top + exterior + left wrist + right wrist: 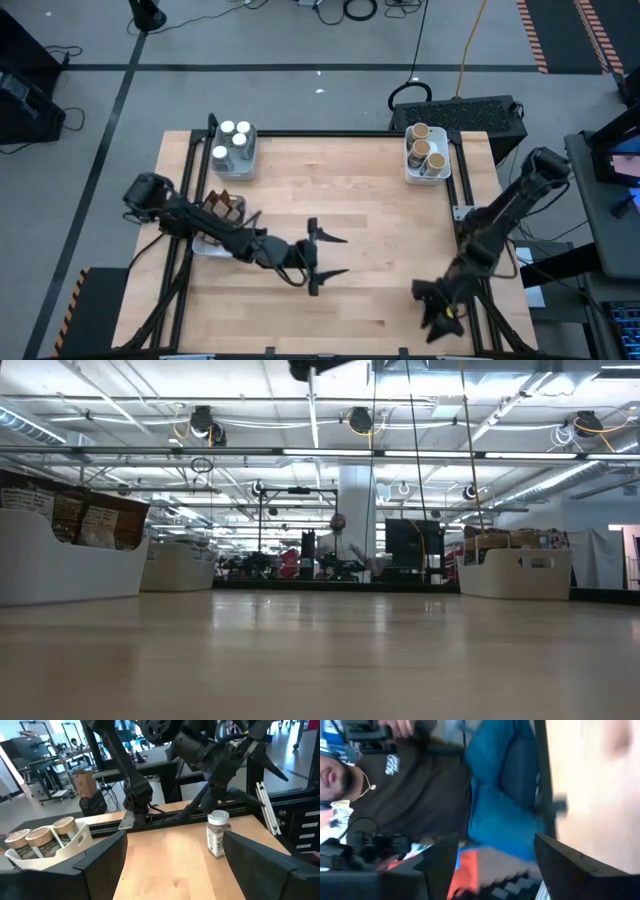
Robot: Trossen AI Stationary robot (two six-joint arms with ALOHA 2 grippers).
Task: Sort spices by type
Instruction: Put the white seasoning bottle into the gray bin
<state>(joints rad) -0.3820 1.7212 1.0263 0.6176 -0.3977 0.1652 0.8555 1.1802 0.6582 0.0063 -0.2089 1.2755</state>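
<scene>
With its fingers spread apart and empty over mid-worktop (340,190), the left gripper (330,257) should leave the white-lidded jar (218,833) to the right gripper (437,312), whose fingers also stand apart and should clamp it squarely below the lid.

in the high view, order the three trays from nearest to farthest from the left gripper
From the left gripper, mid-table:
1. Packet tray, left edge, under the left arm.
2. White-lidded jar tray, far-left corner.
3. Cork-topped jar tray, far-right corner. Two and three are close.
</scene>
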